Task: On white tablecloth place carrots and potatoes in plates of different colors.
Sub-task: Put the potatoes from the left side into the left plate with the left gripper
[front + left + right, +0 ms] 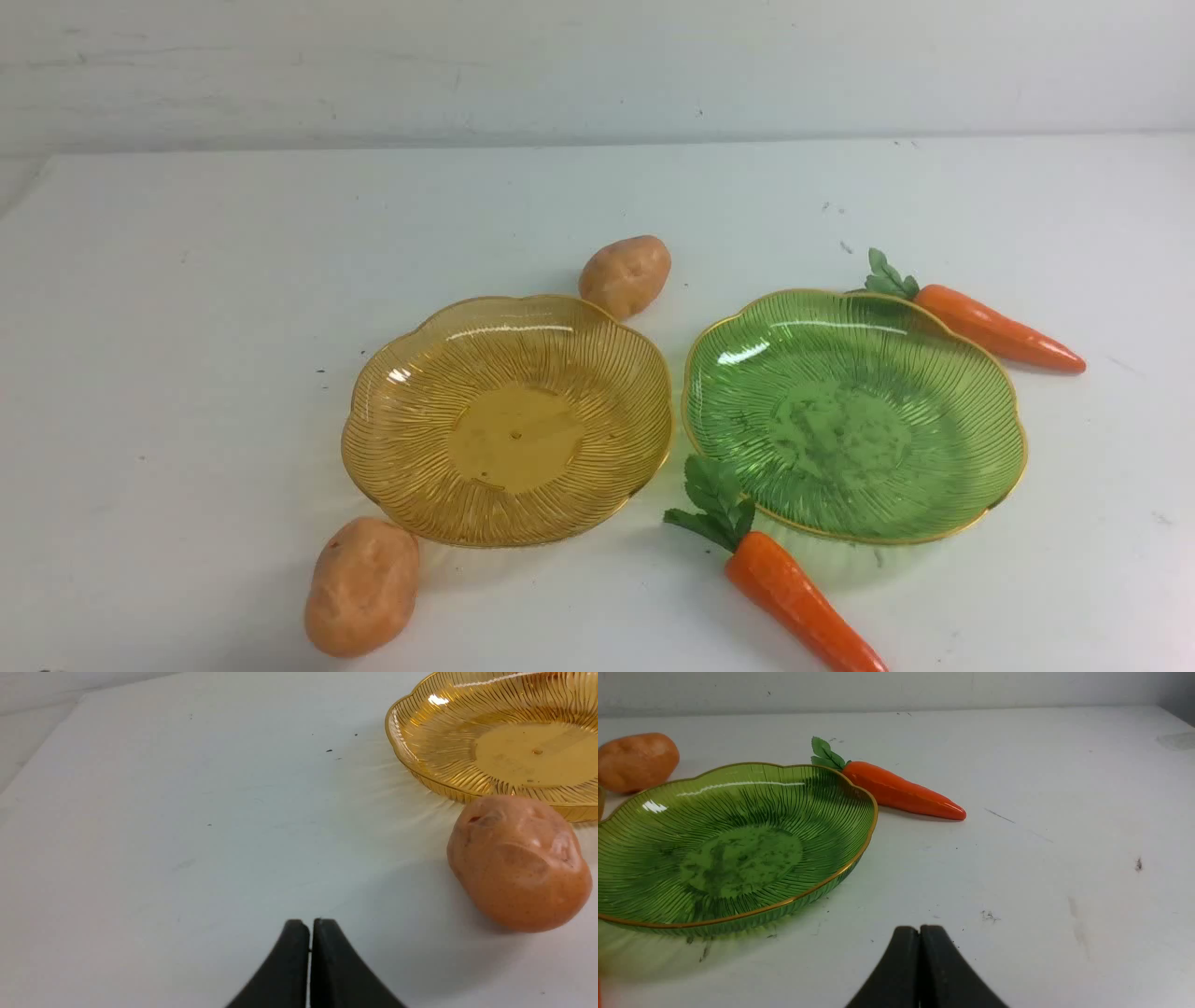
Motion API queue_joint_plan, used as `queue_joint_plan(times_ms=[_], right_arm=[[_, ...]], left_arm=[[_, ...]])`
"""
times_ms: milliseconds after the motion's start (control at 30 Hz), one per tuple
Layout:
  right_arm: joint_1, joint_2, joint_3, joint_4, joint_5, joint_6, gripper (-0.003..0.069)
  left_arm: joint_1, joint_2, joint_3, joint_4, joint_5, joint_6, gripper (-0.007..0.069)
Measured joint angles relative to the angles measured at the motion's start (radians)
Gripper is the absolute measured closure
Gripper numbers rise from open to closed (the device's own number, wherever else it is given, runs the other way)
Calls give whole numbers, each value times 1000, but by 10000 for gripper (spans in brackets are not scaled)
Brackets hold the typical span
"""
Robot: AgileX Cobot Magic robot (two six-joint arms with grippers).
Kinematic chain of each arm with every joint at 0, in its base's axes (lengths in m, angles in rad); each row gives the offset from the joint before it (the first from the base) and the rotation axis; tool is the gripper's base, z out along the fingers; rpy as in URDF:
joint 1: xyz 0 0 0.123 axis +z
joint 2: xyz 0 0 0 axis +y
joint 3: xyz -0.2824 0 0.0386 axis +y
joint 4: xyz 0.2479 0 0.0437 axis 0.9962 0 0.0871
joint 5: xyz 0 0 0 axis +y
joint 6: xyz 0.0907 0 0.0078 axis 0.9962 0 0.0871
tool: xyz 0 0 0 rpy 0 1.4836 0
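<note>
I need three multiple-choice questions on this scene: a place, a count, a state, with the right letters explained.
1. Where does the farther lumpy tan toy potato lie, relative to the amber ribbed plastic plate?
A. Inside it
B. On the white tablecloth, just beyond its far rim
C. Under it

2. How many glossy orange toy carrots are there?
A. One
B. Two
C. Four

3. How do the fingers of the left gripper stand?
A. Shut, holding nothing
B. Wide open
C. Shut on a carrot

Answers: 1 B, it rests on cloth behind the rim; 2 B, one behind and one before the green ribbed plastic plate; 3 A, the fingers touch, nothing between.
</note>
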Motion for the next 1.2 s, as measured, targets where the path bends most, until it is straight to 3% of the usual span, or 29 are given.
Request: queue_joint_plan(times_ms=[967,1067,1167,1200], right_arm=[[0,0,0,0,0,0,674],[0,0,0,0,0,0,674],[0,0,0,0,0,0,674],[0,0,0,0,0,0,674]], left_arm=[[0,0,0,4,-6,7,628],[0,0,0,-75,-65,-31,628],[0,0,0,-287,-190,-139,628],[0,0,0,-299,-190,-145,628]])
